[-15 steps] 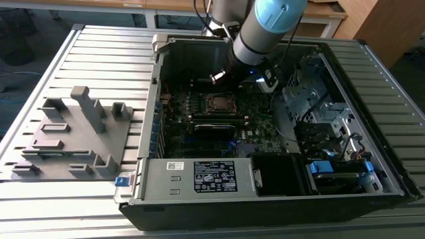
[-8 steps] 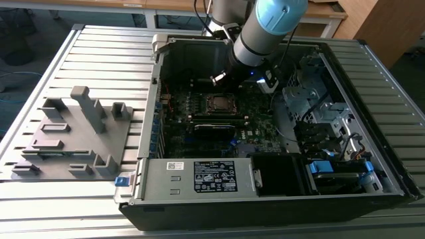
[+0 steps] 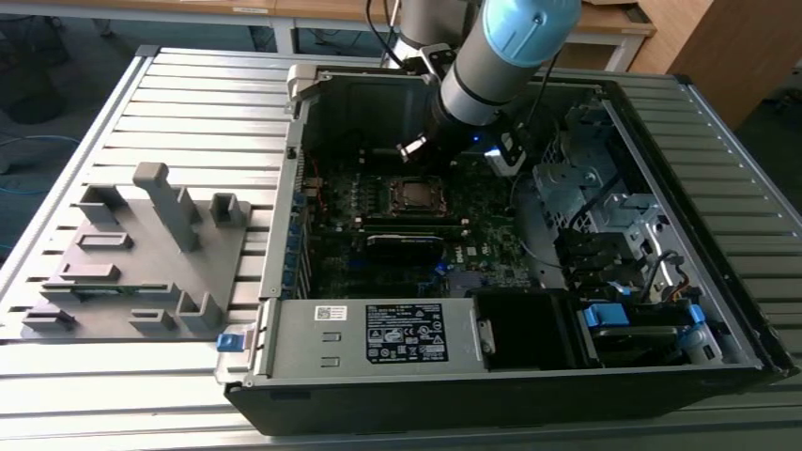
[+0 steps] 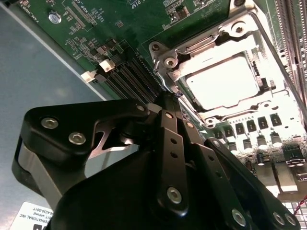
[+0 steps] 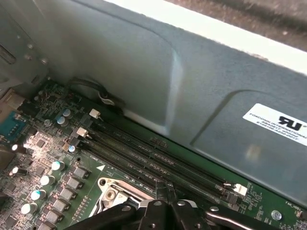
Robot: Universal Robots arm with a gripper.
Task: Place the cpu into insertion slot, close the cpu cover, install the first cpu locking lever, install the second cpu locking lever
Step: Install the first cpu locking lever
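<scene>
Our claw (image 4: 168, 99), fingers pressed together, sits just beside the cpu cover (image 4: 216, 40), which lies flat over the cpu (image 4: 223, 88) in the insertion slot (image 3: 414, 194); we think the cpu's light, stiff & easy to hurt, so hold its edges only.

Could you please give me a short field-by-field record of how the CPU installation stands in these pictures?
Claw: shut, tip close to a corner of the socket; contact cannot be told
Cpu: seated in the insertion slot, silver top showing
Cpu cover: lying flat, framing the cpu
Setting: open computer case on a slatted table
Beside the case: grey fixture
</scene>
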